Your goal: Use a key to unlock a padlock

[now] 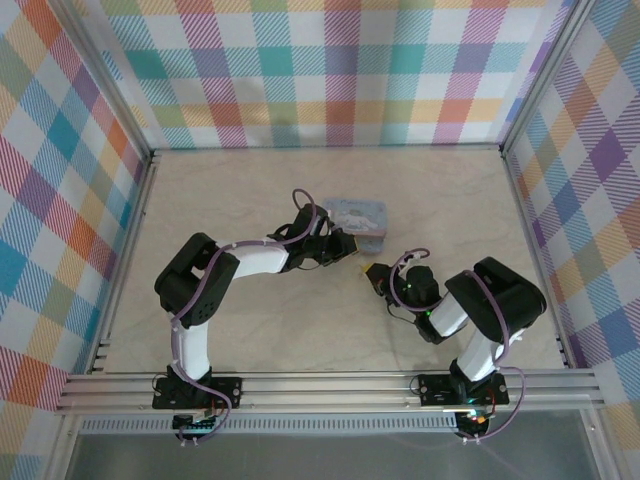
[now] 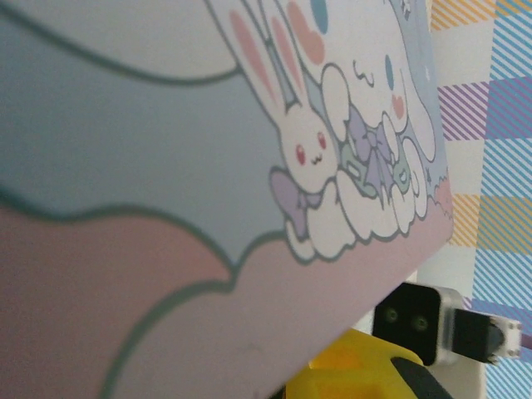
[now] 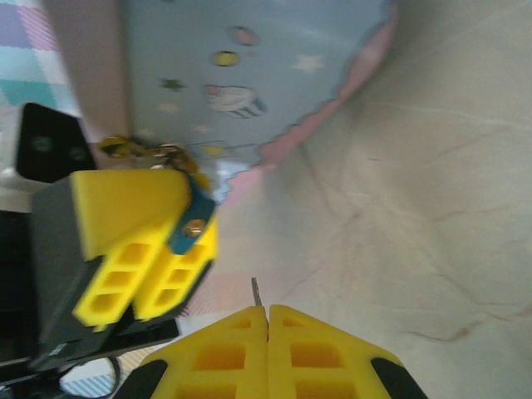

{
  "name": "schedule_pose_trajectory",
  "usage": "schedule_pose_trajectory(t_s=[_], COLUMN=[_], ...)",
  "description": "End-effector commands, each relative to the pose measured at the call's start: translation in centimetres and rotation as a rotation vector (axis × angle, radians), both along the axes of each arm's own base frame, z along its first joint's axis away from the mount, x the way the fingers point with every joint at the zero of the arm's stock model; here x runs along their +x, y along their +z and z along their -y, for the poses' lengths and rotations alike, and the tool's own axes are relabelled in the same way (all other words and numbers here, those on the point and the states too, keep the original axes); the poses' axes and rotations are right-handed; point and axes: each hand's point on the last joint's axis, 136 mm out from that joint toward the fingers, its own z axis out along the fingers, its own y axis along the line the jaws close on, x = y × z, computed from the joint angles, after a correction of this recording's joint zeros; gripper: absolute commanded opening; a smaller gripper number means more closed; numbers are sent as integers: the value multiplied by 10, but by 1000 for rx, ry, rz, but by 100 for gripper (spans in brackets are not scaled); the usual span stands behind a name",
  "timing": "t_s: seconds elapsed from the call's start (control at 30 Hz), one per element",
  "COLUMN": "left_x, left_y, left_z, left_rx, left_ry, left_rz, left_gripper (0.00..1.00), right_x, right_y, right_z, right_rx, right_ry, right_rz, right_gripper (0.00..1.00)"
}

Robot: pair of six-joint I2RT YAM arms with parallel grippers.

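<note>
The left gripper (image 1: 348,252) clamps the small dark, blue-faced padlock (image 3: 190,223) beside the pale blue cartoon tin (image 3: 274,75). The right gripper (image 3: 268,314) is pinched tight on a thin metal key (image 3: 255,291), near the padlock.

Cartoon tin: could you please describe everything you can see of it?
The cartoon tin is a rounded rectangular box, apparently metal, lying flat on the table. Its lid is pale blue with a wavy pink band, white cartoon animals and small stars. The left gripper sits at its near edge; contact unclear.
</note>
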Motion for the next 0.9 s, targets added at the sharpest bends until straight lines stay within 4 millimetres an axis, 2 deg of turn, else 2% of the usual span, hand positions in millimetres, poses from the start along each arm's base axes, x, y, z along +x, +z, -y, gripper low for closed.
schedule_pose_trajectory(t_s=[0.0,0.53,0.87], left_x=[9,11,12], left_y=[37,41,42], left_z=[0,0,-1], left_rx=[-88,-141,-151], left_ry=[16,33,40], left_rz=[80,83,79], left_gripper=[12,12,12], right_x=[9,21,20], right_y=[34,44,31], right_z=[-6,-18,-16], right_rx=[68,82,66], right_ry=[-2,19,7], right_rz=[113,146,111], right_gripper=[0,0,0])
